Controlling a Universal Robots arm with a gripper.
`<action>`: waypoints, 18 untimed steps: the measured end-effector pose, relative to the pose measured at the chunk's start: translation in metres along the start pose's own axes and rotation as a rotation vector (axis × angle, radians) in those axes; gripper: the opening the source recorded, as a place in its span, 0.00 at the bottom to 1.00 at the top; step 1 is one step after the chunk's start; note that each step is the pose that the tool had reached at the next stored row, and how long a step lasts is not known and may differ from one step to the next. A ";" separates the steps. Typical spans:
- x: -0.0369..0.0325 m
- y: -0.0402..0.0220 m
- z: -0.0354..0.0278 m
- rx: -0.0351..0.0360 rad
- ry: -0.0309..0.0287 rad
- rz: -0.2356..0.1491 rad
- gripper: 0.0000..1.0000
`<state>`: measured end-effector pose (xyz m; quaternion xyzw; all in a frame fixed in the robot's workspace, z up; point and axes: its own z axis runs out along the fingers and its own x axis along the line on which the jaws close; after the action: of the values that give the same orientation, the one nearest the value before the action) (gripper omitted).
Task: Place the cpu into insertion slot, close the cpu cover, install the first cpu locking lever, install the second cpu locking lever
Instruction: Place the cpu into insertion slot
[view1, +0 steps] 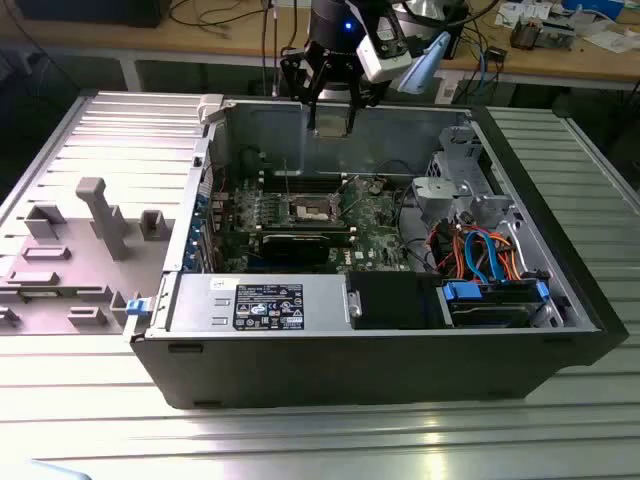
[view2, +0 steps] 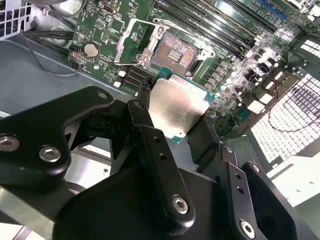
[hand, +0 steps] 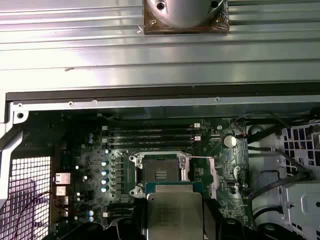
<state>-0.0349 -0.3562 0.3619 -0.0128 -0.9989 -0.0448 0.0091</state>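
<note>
**The chip hangs over the open computer**

The end effector (view1: 332, 128) is clenched on the cpu (view1: 334, 118). In the exterior view it holds the little chip up high, over the motherboard in the computer case (view1: 350, 365). The case lies on its side with its top open. It rests on a grey metal worktop (view1: 300, 440) with long grooves.

In the second wrist view, black fingers (view2: 143, 117) press on two sides of the cpu (view2: 177, 105). Its shiny silver top faces the camera. Under the chip lies the green motherboard (view2: 105, 25). The insertion slot (view2: 177, 52) on it is open, and its brown middle is bare. The cpu is not in the slot yet; it hangs above it, apart from it. The cpu cover (view2: 131, 45) is tipped up beside the slot, on the side of the round coin battery (view2: 90, 49). Long black memory slots (view2: 215, 20) run along the other side.

In the first wrist view, the cpu (hand: 174, 215) shows with the insertion slot (hand: 161, 172) just beyond it.

In the exterior view, a silver power supply box (view1: 265, 305) with a black label sits along the front of the case. Blue and orange cables (view1: 480, 255) curl inside the case at the exterior view's right.
</note>
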 end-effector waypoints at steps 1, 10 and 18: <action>0.0000 0.0000 0.0000 -0.0001 0.0000 0.000 0.55; 0.0000 -0.0001 0.0001 -0.0001 -0.0001 0.000 0.55; -0.0001 -0.0011 0.0004 0.0030 -0.0021 0.023 0.55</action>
<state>-0.0349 -0.3572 0.3614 -0.0245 -0.9987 -0.0432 0.0086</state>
